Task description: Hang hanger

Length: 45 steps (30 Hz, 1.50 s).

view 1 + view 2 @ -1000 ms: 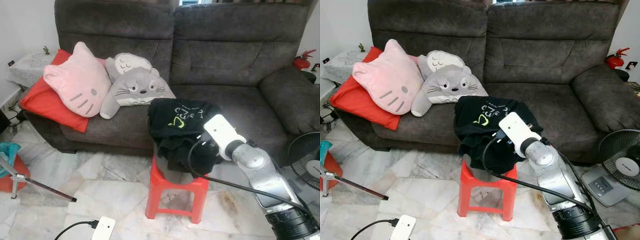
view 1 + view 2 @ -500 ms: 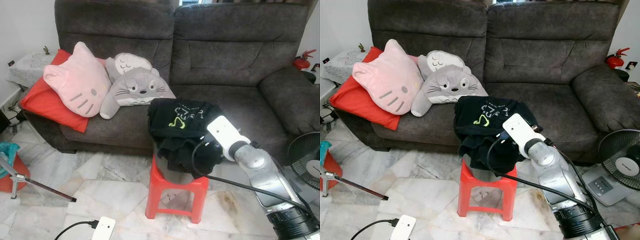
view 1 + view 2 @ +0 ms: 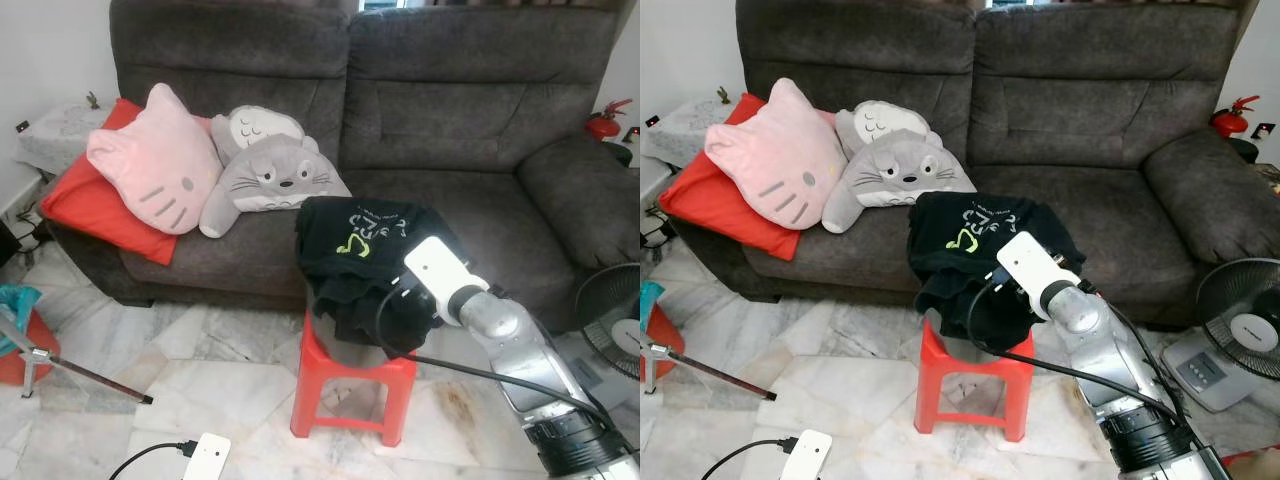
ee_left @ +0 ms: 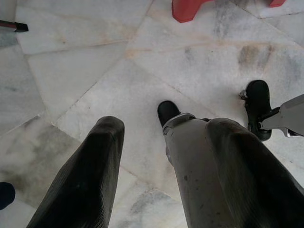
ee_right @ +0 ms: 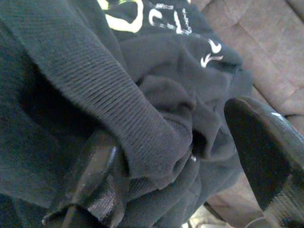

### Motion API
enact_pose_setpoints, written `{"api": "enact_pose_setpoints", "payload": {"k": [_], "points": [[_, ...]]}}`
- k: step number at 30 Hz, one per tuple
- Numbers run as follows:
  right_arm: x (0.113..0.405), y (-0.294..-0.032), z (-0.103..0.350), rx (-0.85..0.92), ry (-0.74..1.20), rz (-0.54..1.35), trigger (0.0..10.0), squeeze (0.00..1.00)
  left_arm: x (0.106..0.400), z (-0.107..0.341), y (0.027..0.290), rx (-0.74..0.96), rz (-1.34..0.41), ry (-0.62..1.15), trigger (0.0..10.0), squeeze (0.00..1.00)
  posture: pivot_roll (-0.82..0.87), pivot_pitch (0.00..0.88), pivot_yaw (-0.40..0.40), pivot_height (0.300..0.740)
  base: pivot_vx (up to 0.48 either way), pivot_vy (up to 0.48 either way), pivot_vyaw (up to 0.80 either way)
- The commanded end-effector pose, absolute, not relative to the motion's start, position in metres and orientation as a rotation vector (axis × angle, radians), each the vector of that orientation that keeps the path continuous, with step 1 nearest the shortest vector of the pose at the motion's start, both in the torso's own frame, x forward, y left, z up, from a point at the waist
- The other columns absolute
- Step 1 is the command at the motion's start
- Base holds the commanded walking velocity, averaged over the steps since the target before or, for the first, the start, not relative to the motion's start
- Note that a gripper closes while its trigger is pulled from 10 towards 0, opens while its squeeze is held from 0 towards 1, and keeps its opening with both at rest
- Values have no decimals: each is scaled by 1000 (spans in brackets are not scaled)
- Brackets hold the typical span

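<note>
A black garment with a yellow-green print (image 3: 360, 240) lies bunched on a red plastic stool (image 3: 352, 385) in front of the grey sofa. My right arm's white wrist (image 3: 438, 268) is pressed against the garment's right side. In the right wrist view my right gripper (image 5: 183, 161) is open, with a ribbed fold of the black garment (image 5: 109, 104) between its fingers (image 5: 95, 180). My left gripper (image 4: 161, 190) hangs open over the marble floor, with nothing in it.
The grey sofa (image 3: 470, 120) carries a pink cat cushion (image 3: 155, 165), a grey plush (image 3: 275, 175) and a red pillow (image 3: 85, 205). A fan (image 3: 612, 320) stands at the right. A tripod leg (image 3: 80, 375) lies on the floor at the left, and my left arm's white wrist is above the floor.
My right wrist drew slightly right, then pushed back left into the garment. The garment's folds shifted a little.
</note>
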State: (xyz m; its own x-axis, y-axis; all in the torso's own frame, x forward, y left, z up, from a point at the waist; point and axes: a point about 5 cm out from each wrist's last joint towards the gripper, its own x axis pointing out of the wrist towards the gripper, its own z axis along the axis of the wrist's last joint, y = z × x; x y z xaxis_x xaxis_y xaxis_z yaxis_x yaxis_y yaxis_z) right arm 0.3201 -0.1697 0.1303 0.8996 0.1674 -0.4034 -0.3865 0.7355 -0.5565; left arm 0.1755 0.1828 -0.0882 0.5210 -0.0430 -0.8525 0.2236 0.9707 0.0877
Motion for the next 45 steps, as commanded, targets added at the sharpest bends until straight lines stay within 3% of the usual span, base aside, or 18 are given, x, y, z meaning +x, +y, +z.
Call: {"api": "enact_pose_setpoints", "payload": {"k": [1, 12, 21, 28, 45], "points": [[326, -170, 137, -696, 315, 287, 10000, 0, 176, -88, 184, 204, -159, 1016, 10000, 0, 29, 0, -7, 740, 0, 0, 0], [338, -173, 163, -685, 158, 168, 10000, 0, 176, -88, 184, 207, -160, 1016, 10000, 0, 24, 0, -6, 740, 0, 0, 0], [332, -163, 131, -702, 307, 326, 10000, 0, 176, -88, 183, 206, -161, 1015, 10000, 0, 26, 0, -6, 740, 0, 0, 0], [335, -155, 131, -710, 295, 401, 10000, 0, 176, -88, 184, 208, -160, 1014, 10000, 0, 30, 0, -7, 740, 0, 0, 0], [344, -164, 138, -731, 272, 309, 10000, 0, 176, -88, 183, 207, -161, 1014, 10000, 0, 31, 0, -9, 740, 0, 0, 0]]}}
